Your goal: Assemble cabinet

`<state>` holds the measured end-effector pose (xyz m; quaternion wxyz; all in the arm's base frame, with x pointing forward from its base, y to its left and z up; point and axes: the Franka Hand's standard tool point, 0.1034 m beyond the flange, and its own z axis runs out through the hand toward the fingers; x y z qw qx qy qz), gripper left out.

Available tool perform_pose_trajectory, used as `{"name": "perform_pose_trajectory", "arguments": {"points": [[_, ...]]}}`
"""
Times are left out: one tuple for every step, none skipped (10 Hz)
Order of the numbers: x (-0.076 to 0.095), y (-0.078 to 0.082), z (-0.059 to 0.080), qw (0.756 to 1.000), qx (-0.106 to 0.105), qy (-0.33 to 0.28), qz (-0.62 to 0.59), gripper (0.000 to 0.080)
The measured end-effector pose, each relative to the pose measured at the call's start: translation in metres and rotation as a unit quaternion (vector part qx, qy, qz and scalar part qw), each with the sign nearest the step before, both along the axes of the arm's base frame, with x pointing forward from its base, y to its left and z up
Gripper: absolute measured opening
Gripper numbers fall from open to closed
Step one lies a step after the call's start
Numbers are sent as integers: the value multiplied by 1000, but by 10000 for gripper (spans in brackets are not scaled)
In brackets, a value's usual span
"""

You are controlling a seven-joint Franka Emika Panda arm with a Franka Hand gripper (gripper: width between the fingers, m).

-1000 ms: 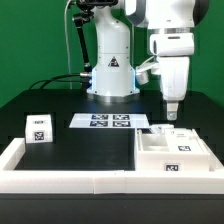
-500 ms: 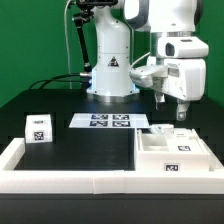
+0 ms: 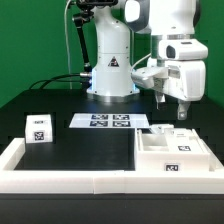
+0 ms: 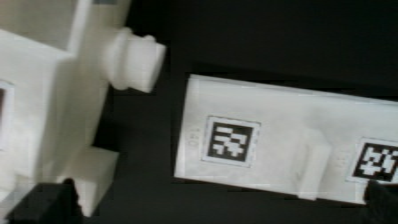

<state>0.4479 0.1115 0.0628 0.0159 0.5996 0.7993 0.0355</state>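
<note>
The white cabinet body point(image 3: 172, 152) lies at the exterior view's right, inside the border frame, with tags on its top and front. A small white tagged piece point(image 3: 38, 127) stands at the left. My gripper point(image 3: 180, 112) hangs a little above the body's back edge, touching nothing. In the wrist view a flat white tagged face point(image 4: 285, 125) lies below my gripper point(image 4: 217, 208), beside a white part with a round peg point(image 4: 128, 55). The dark fingertips point(image 4: 50, 205) stand far apart at the picture's edge, with nothing between them.
The marker board point(image 3: 104, 121) lies flat in front of the robot's base point(image 3: 110, 75). A low white border frame point(image 3: 70, 180) runs along the front and left of the black table. Black cables trail at the back left.
Since a second ago my gripper has moved a little and turned about its axis. Over the last half second it has barely moved. The parts have not moved.
</note>
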Motion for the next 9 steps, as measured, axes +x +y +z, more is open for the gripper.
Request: {"name": "perform_pose_trajectory", "arguments": {"points": [[-9,2,-6,1000,4,2,2,797],[-18,2,-16,1000,9,8,2,797],[-24,-2,-25,1000,9,19,-2,797],[-27,-3,-30,1000,10,24,-5,797],[-30,-2,-35,999,11,30,-5,797],[-34,-2,-41,999,12,38,-6,797],[-37,-1,-46,999,13,43,-6,797],[-40,-1,-51,999,14,49,-6,797],[-39,0,-54,999,16,50,-7,797]]}}
